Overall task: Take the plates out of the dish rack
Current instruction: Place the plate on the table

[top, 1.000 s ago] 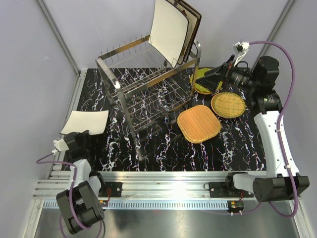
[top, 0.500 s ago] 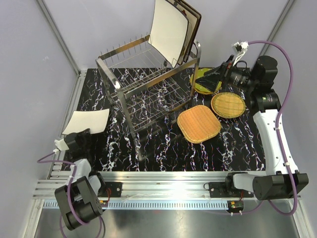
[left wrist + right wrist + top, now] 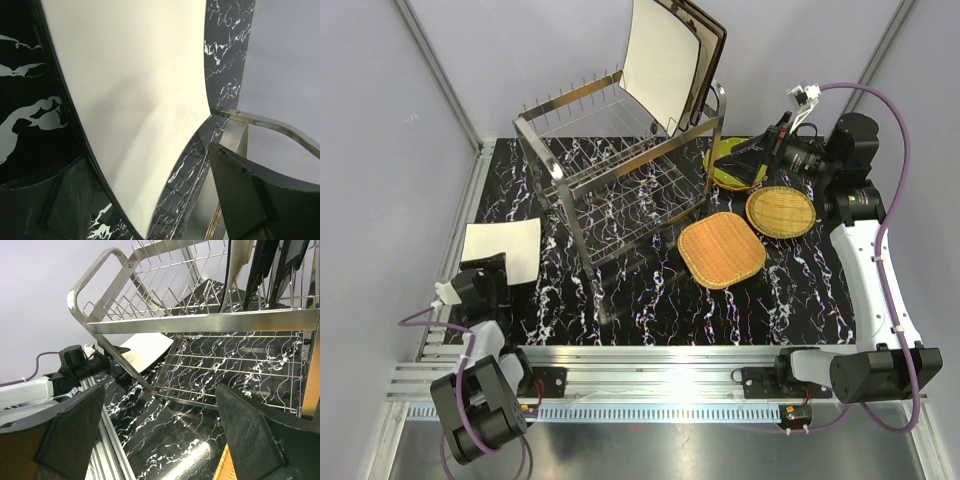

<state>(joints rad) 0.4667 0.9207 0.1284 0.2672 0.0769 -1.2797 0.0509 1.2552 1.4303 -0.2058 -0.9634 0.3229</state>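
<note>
The left gripper [image 3: 483,272] had just spread its fingers, leaving a cream plate [image 3: 503,244] flat at the table's [image 3: 650,300] left side, unloaded, while other plates [image 3: 660,60] waited in the dish rack [image 3: 620,175]; the right gripper [image 3: 761,152] hung with fingers apart, empty.

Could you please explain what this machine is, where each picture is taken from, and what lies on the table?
Two robot arms, each ending in a two-finger gripper, are bolted side by side. The wide picture is from a fixed camera above; the other two are from cameras on the wrists. On the table stands a chrome dish rack holding upright plates. Right of it lie two woven plates and a green plate; left, a cream square plate. The left gripper is open at the cream plate, the right gripper open near the green plate. Neither holds anything.
</note>
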